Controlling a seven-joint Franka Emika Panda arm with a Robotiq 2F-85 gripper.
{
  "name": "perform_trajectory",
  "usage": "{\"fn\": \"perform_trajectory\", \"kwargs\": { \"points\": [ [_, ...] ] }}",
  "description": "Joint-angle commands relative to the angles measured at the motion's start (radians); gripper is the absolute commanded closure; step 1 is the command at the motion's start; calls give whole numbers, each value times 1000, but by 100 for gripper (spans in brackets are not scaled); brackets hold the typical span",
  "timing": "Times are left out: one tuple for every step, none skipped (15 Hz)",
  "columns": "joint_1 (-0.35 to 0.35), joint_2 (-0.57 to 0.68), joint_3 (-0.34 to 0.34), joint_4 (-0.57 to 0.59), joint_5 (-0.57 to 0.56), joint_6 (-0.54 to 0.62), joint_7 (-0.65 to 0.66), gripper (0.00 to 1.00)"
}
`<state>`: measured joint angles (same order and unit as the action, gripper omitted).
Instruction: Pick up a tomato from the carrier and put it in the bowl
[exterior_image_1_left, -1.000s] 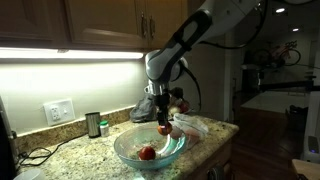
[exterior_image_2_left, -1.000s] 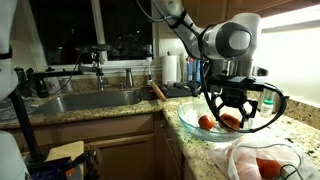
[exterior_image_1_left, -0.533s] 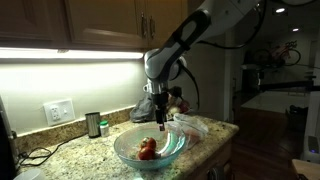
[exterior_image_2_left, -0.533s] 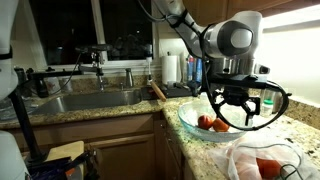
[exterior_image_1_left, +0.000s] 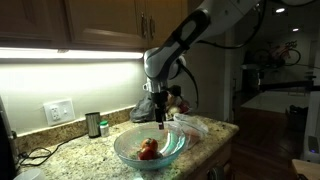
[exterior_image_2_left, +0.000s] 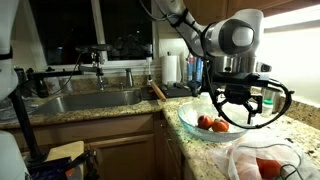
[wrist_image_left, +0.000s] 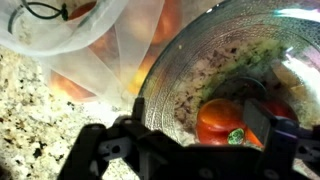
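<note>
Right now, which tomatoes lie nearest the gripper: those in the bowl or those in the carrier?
Those in the bowl: these tomatoes lie just below the open gripper, while the carrier sits off to one side.

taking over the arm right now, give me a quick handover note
Gripper: open and empty, hanging over the bowl.
Things: two tomatoes lie in the bowl. The carrier sits beside it on the counter, with more red tomatoes inside.
Done: a tomato is in the bowl and nothing is in the jaws.
Left: probably only lifting the arm up clear of the bowl's rim.
</note>
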<state>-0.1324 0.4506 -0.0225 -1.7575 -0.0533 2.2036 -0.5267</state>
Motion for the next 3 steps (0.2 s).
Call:
{"fn": "perform_trajectory", "kwargs": {
  "points": [
    [-10,0,12,3,-7,-3,4,0],
    [-10,0,12,3,-7,-3,4,0],
    [-10,0,12,3,-7,-3,4,0]
  ]
}}
